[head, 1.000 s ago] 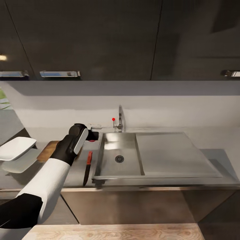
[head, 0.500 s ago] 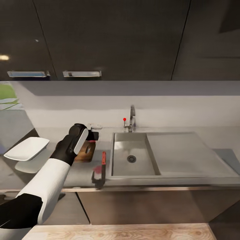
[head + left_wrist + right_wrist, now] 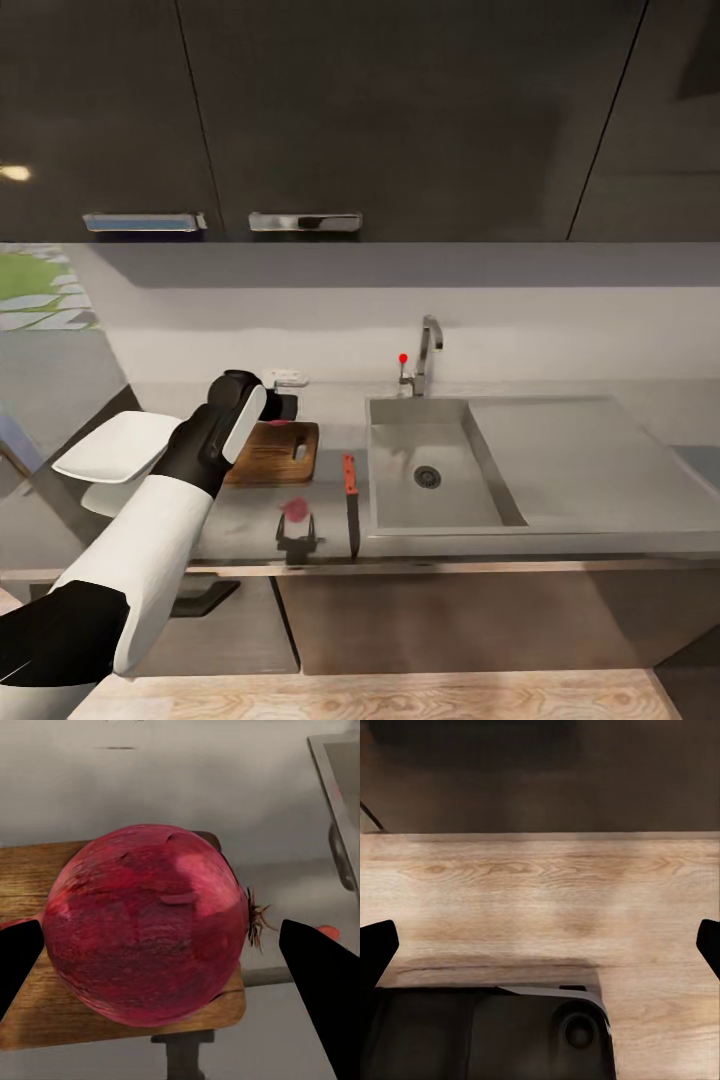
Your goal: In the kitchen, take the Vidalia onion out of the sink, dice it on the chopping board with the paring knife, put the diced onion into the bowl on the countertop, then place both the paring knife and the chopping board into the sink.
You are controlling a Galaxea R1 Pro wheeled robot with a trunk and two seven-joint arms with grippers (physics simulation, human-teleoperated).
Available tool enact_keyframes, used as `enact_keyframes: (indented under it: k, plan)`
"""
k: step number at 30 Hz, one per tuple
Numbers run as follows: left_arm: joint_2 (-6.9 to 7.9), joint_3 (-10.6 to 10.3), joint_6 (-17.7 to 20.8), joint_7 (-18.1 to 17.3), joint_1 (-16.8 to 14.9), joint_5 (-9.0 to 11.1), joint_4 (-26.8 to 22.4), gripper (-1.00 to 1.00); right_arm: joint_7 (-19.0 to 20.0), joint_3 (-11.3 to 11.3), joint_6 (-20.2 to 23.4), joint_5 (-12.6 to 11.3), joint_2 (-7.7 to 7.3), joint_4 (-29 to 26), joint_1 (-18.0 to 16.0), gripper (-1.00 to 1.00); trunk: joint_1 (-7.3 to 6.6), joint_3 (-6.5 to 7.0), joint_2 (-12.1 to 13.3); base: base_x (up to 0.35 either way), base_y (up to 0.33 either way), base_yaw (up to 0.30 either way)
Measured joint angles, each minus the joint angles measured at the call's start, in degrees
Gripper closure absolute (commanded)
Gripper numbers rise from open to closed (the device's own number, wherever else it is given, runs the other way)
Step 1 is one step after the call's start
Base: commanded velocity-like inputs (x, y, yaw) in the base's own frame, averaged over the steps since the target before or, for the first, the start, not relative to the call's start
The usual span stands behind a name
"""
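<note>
Holding the onion (image 3: 146, 924) between its two dark fingers, the left gripper (image 3: 280, 408) hangs above the far edge of the chopping board (image 3: 272, 452), which lies on the countertop (image 3: 240, 510) to the left of the sink (image 3: 440, 480). The jaws are clenched on the onion at its widest part, and in the left wrist view the board sits well beneath it. The likely trouble is a release from this height: a round onion would probably bounce or roll off the board, perhaps toward the wall or back into the sink. The paring knife (image 3: 351, 505) lies between the board and the sink, blade toward the front edge, so a rolling onion could also knock it. The white bowl (image 3: 115, 447) stands on the far side of the board from the sink. The right gripper (image 3: 540, 945) points at a pale wooden floor (image 3: 547, 885), its fingertips spread wide with nothing between them.
</note>
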Motion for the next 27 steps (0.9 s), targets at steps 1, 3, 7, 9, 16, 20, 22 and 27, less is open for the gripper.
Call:
enact_keyframes:
  k: [1, 3, 7, 9, 16, 20, 22, 27]
  plan:
    - [-0.01, 0.0, 0.0, 0.0, 0.0, 0.02, -0.02, 1.0, 0.0, -0.01, 0.0, 0.0, 0.0, -0.01, 0.0, -1.0, 0.0, 0.0, 0.0, 0.0, 0.037, 0.0]
    - [-0.02, 0.0, 0.0, 0.0, 0.0, 0.0, -0.05, 1.0, 0.0, 0.0, 0.0, 0.0, 0.0, -0.01, 0.0, -1.0, 0.0, 0.0, 0.0, 0.0, 0.019, 0.0]
    - [-0.03, 0.0, 0.0, 0.0, 0.0, -0.01, -0.06, 1.0, 0.0, 0.01, 0.0, 0.0, 0.0, -0.03, 0.0, -1.0, 0.0, 0.0, 0.0, 0.0, 0.006, 0.0]
    - [-0.03, 0.0, 0.0, 0.0, 0.0, -0.02, -0.17, 1.0, 0.0, 0.0, 0.0, 0.0, 0.0, -0.02, 0.0, -1.0, 0.0, 0.0, 0.0, 0.0, 0.001, 0.0]
    - [-0.01, 0.0, 0.0, 0.0, 0.0, -0.04, -0.08, 1.0, 0.0, 0.02, 0.0, 0.0, 0.0, 0.01, 0.0, -1.0, 0.0, 0.0, 0.0, 0.0, 0.0, 0.0]
    - [0.05, 0.0, 0.0, 0.0, 0.0, 0.0, -0.03, 1.0, 0.0, 0.02, 0.0, 0.0, 0.0, -0.02, 0.0, -1.0, 0.0, 0.0, 0.0, 0.0, 0.0, 0.0]
    - [0.05, 0.0, 0.0, 0.0, 0.0, -0.01, 0.0, 1.0, 0.0, 0.04, 0.0, 0.0, 0.0, 0.0, 0.0, -1.0, 0.0, 0.0, 0.0, -0.002, 0.0, 0.0]
    - [0.05, 0.0, 0.0, -0.01, 0.0, -0.05, 0.11, 1.0, 0.0, 0.0, 0.0, 0.0, 0.0, -0.03, 0.0, -1.0, 0.01, 0.01, 0.01, -0.08, 0.042, 0.0]
